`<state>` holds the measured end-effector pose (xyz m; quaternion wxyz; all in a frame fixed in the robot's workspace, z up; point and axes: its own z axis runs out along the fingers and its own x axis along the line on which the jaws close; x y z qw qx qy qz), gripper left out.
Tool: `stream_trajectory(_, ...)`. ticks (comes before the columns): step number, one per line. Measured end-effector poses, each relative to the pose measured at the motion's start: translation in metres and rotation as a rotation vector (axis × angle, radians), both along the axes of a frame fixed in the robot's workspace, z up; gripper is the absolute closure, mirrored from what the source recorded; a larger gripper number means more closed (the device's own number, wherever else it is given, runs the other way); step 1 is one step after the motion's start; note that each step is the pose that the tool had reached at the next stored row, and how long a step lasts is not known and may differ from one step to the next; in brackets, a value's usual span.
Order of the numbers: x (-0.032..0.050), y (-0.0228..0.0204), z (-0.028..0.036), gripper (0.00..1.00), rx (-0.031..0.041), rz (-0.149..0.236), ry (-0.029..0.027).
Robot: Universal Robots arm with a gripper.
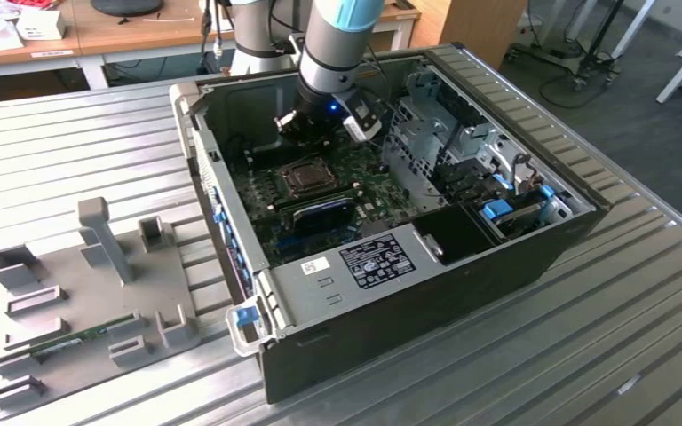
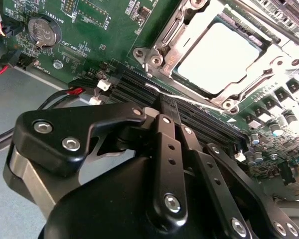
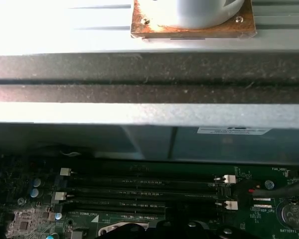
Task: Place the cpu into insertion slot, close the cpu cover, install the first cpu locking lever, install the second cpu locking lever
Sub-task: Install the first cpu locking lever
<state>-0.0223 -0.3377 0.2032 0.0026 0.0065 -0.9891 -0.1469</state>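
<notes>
**Location.** The open computer case lies on its side mid-counter. A grey fixture tray sits toward the counter's edge at the exterior view's left. The insertion slot sits on the green motherboard, in the half of the case nearer the counter's far edge.

**Task item.** The cpu lies seated in the slot. The cpu cover is down around it, framing the bright metal top. Whether either locking lever is hooked cannot be told.

**Orientation.** The cpu lies flat, metal top facing up out of the case. It is square, so it has no long axis. Its edges run parallel to the memory slots alongside.

**Pincer.** The pincer is clenched, fingers together with nothing between them. Its tips are over the memory slots, just beside the socket.

**Risks, as judged.**
- With the tips this near the board, any sideways travel could strike the slot latches or snag the red-tipped cable.
- An unlatched cover could lift under a glancing touch.
- Force on the cover with the chip misseated would likely bend the socket contacts.
</notes>
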Motion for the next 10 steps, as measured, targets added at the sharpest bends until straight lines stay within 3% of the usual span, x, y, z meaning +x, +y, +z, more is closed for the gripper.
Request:
stream_trajectory(3,-0.0009,-0.0010,0.0000,0.89,0.0100,0.000,-0.0049)
stream_trajectory(10,-0.0048,-0.0036,0.0000,0.89,0.0115,0.000,-0.0065)
